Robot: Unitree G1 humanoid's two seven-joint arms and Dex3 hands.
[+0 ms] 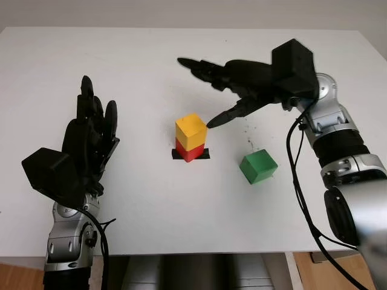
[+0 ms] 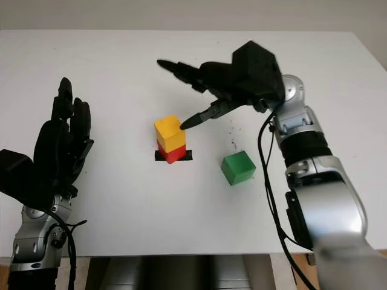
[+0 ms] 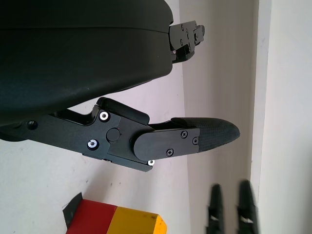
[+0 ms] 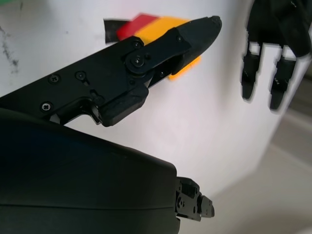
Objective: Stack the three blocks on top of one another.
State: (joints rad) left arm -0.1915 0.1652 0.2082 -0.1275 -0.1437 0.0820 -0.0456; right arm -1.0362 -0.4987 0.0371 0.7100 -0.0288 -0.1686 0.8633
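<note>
Right hand [image 1: 242, 84] is open above the white table [image 1: 121, 60], one fingertip just beside the yellow block [image 1: 191, 131]. Left hand [image 1: 87, 139] is open too, far off at the left side. Three blocks: yellow sits on the red block [image 1: 187, 152], and the green block [image 1: 258, 167] lies alone nearby.

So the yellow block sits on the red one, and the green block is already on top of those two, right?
Not quite. The yellow block does sit on the red block, but the green block is not on them: the left eye view shows it alone on the table, off to the side of the stack. The open right hand hovers by the yellow block; the left hand is open too.
</note>
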